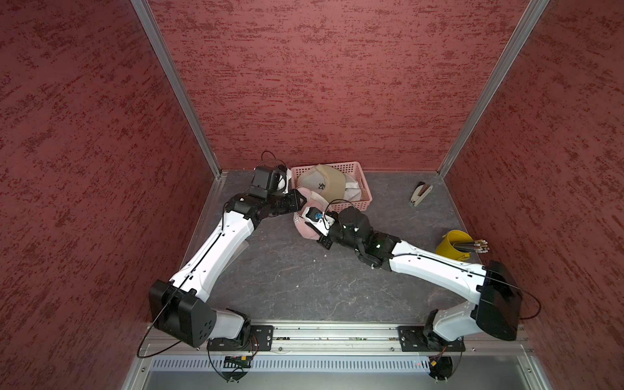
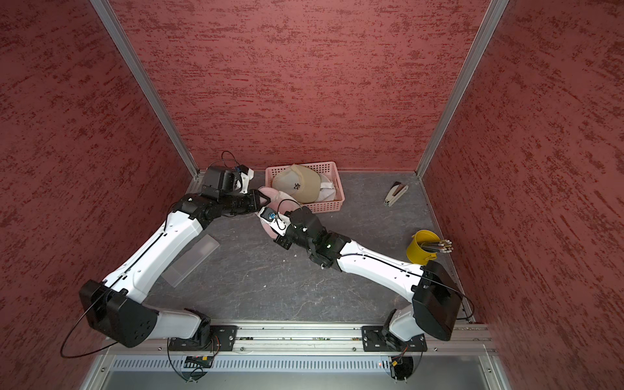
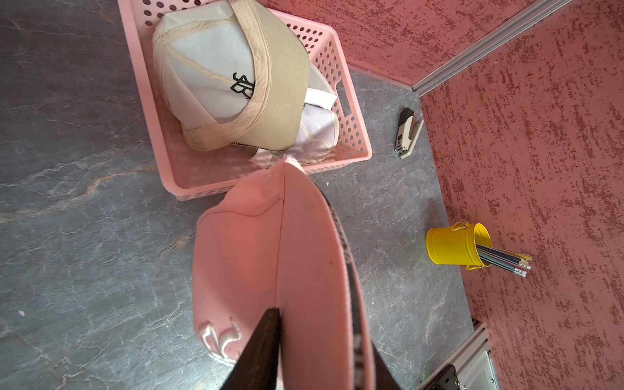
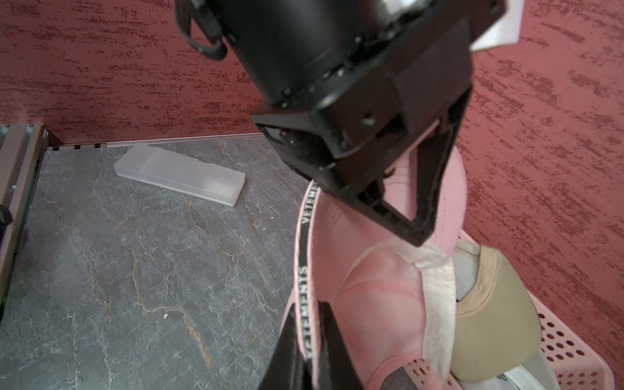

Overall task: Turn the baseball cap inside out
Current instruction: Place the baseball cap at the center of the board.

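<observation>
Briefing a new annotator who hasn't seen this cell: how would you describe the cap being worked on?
Find the pink basket at the back wall. Just in front of it, the right gripper pinches the rim of the pink cap. Unlike the tan cap in the basket, it is pink with a black lettered inner band.

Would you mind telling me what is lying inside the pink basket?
A tan-and-white cap lies on top in the basket. Under it, part of a white cap shows; whatever lies beneath them is covered.
</observation>
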Robot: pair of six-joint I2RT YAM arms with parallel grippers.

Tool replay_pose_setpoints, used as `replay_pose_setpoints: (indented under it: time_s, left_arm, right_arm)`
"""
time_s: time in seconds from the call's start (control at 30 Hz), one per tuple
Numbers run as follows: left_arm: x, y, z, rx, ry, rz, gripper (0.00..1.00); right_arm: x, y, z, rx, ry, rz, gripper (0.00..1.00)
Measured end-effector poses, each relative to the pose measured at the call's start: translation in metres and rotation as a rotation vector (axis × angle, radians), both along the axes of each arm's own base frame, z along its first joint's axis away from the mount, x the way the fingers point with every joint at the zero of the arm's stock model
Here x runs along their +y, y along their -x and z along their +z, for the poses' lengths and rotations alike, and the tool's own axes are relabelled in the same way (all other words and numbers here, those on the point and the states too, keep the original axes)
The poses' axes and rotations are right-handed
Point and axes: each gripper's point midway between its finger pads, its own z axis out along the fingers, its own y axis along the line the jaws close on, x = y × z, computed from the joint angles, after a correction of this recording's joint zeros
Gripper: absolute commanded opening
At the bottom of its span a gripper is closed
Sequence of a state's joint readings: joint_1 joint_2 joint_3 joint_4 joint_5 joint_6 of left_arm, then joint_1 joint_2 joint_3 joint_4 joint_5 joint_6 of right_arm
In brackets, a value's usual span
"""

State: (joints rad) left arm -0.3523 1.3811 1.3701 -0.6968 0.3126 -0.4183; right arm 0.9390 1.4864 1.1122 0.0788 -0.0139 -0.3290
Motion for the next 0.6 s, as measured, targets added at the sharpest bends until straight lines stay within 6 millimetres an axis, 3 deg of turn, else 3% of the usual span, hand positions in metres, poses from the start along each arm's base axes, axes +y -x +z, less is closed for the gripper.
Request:
replay_pose_setpoints:
  time_s: [0.6]
  left_arm:
    - [0.019, 0.013, 0.007, -0.003, -0.087, 0.008, 0.37]
  right_arm:
    - [0.012, -0.007, -0.015, 0.033, 0.028, -0.001, 0.00]
